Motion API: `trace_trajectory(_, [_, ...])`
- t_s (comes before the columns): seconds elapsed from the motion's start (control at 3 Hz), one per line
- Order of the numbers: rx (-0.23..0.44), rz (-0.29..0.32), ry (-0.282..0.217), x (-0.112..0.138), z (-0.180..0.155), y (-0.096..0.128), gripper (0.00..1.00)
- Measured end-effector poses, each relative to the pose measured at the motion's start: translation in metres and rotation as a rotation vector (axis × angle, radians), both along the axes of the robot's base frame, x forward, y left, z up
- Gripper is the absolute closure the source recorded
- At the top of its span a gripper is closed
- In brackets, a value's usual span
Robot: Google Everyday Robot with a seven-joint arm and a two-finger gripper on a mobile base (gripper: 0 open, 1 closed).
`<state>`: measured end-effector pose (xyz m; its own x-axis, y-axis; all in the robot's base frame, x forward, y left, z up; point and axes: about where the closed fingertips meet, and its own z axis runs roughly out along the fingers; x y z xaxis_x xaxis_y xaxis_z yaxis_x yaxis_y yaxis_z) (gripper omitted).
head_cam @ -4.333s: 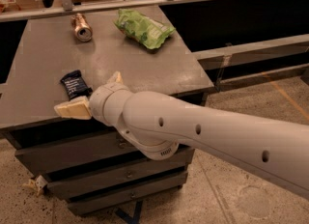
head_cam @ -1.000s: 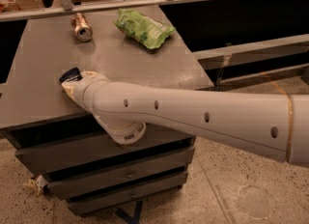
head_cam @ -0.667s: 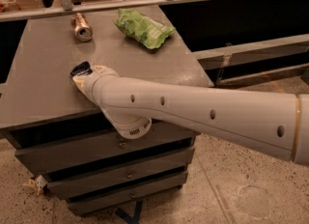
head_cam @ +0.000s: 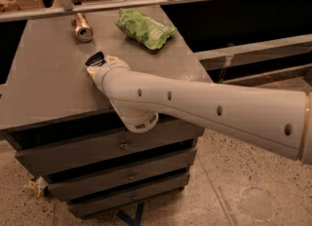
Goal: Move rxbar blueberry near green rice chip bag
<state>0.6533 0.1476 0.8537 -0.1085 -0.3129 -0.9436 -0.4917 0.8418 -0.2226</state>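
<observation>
Now the gripper [head_cam: 101,65] sits over the left-middle of the grey cabinet top [head_cam: 44,88], pinching the rxbar blueberry [head_cam: 95,59], whose navy end pokes out past its tip on the far side. A second ago both were nearer the front left edge; they have since travelled together farther in and rightward, which suggests the bar is held and being carried. The green rice chip bag [head_cam: 145,28] lies at the far right, well apart from the bar, with the copper can [head_cam: 82,28] far left. The carry looks under way, with more travel toward the bag remaining
</observation>
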Motion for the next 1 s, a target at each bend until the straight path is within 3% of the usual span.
trace_trajectory(1.0, [-0.061, -0.174, -0.05, 0.053, -0.001, -0.054, 1.0])
